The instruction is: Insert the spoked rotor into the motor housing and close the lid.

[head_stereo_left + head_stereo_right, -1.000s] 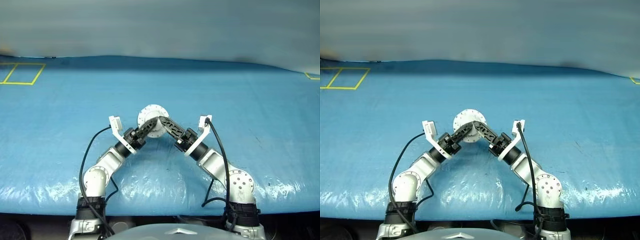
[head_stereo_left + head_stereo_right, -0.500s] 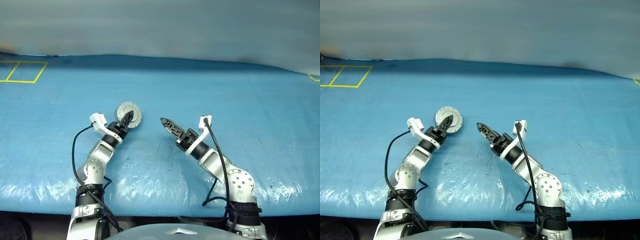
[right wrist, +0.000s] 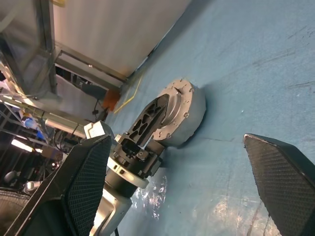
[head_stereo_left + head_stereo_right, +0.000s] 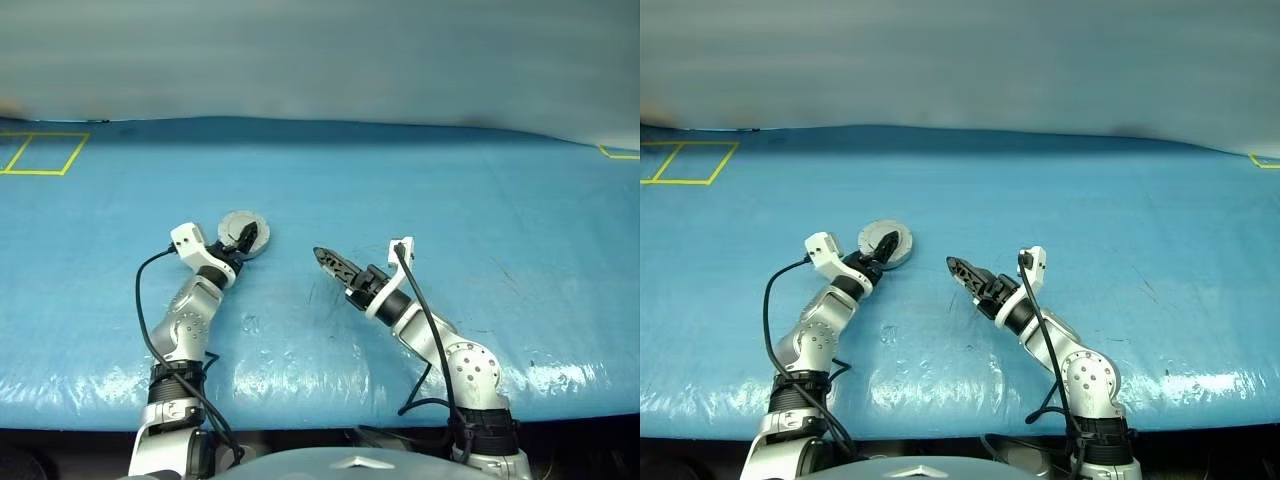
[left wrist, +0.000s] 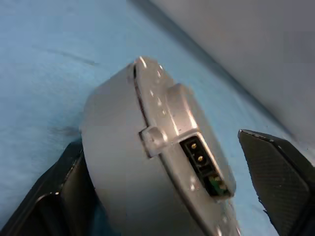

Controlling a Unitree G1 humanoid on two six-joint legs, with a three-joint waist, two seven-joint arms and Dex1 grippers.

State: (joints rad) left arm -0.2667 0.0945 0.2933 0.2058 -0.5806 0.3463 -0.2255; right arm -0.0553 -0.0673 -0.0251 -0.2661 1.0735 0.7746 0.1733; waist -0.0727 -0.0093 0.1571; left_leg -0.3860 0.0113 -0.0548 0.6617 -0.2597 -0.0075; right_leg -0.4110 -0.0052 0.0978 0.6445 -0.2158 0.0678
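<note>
Left pincer (image 4: 243,238) released, fingers astride closed round silver-grey metal motor housing (image 4: 239,234) left of centre, right pincer (image 4: 330,262) released mid-frame, broad blue worktop (image 4: 480,210) beyond.

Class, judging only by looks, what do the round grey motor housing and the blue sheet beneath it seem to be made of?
The round grey motor housing: probably metal, a smooth matte silver-grey with soft highlights along its edges. The blue sheet covering the table: apparently plastic or tarpaulin, wrinkled, with glossy glare along its near edge.
</note>
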